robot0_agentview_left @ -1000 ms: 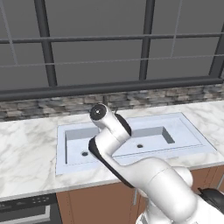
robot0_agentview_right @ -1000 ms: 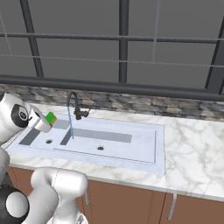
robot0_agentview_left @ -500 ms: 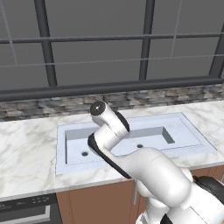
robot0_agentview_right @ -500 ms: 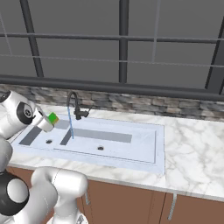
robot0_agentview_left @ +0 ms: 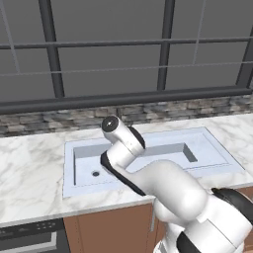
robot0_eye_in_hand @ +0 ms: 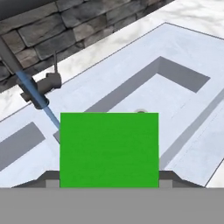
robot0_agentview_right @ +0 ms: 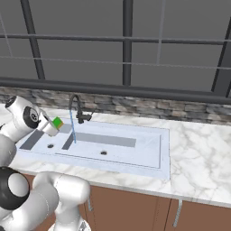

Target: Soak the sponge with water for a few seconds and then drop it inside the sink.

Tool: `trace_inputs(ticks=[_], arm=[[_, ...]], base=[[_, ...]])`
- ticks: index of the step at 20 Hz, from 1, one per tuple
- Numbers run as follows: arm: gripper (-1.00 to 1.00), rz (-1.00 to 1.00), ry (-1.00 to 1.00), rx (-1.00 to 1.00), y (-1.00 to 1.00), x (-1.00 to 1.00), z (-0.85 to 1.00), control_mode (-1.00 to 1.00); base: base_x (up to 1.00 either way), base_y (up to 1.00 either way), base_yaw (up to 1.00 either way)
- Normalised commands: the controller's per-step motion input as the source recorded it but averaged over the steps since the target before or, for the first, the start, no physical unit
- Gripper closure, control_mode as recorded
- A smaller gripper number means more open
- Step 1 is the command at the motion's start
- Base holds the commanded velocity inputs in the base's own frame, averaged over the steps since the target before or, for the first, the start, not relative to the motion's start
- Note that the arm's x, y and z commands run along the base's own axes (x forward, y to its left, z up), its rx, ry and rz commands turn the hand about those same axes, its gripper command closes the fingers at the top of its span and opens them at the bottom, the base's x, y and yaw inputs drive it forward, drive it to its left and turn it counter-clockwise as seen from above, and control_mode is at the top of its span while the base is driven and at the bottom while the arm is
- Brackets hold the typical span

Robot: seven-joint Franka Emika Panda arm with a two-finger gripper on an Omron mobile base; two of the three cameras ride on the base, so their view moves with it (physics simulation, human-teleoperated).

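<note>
My gripper (robot0_agentview_right: 56,124) is shut on the sponge (robot0_agentview_right: 57,122), a small bright green block held above the left end of the sink (robot0_agentview_right: 153,149). The water (robot0_agentview_right: 72,128) runs as a thin blue stream from the black faucet (robot0_agentview_right: 76,107), just right of the sponge with a small gap between them. In the hand view the sponge (robot0_eye_in_hand: 109,148) sits between the fingertips, and the water (robot0_eye_in_hand: 43,107) slants down past its upper left corner into the sink (robot0_eye_in_hand: 183,100). In the left base view my arm hides the hand over the sink (robot0_agentview_left: 212,155).
Marble counter (robot0_agentview_right: 198,158) surrounds the sink. A stone backsplash (robot0_agentview_right: 149,107) and dark window frames rise behind it. The faucet handle (robot0_eye_in_hand: 48,82) juts out close to the stream. Dark drains (robot0_agentview_right: 103,153) mark the basin floors. Wooden cabinet fronts (robot0_agentview_right: 135,207) lie below.
The hand has carried the sponge a little to the right, closer to the water stream. The grip has stayed shut.
</note>
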Motion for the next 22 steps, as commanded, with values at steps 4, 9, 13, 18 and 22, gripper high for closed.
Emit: trace_inputs(ticks=[4, 9, 13, 18, 22], arm=[[1.0, -0.02, 0.0, 0.0, 0.0, 0.24, -0.13, -1.0], [1.0, -0.02, 0.0, 0.0, 0.0, 0.19, -0.19, -1.0], [1.0, -0.02, 0.0, 0.0, 0.0, 0.14, -0.12, -1.0], [1.0, -0.02, 0.0, 0.0, 0.0, 0.19, -0.15, -1.0], [1.0, -0.02, 0.0, 0.0, 0.0, 0.12, -0.13, -1.0]], base=[[0.0, 0.0, 0.0], [0.0, 0.0, 0.0], [0.0, 0.0, 0.0], [0.0, 0.0, 0.0], [0.0, 0.0, 0.0]])
